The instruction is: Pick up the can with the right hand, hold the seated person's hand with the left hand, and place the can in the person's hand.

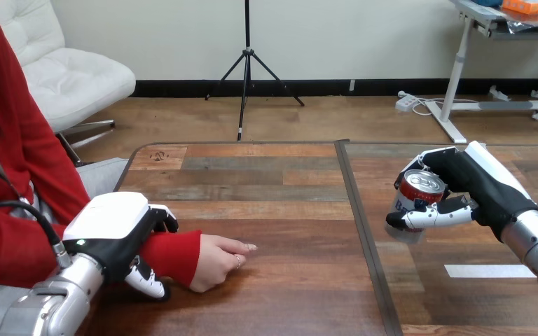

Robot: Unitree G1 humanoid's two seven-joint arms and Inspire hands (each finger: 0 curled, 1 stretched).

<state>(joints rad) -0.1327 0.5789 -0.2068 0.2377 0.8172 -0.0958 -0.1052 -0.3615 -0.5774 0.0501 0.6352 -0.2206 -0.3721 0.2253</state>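
Open table (287, 210) between can (420, 187) and person's hand (217, 262), path apparently free

wooden plank table (252, 175), dark seam (363, 231) down middle

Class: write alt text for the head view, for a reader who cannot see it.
The robot's right hand grips a can at the wooden table's right. Its left hand is open around the person's red-sleeved wrist; the person's hand rests on the table.

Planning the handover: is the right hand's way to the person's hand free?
Probably yes: only bare table lies between the right hand, holding the can, and the person's hand, which rests palm down.
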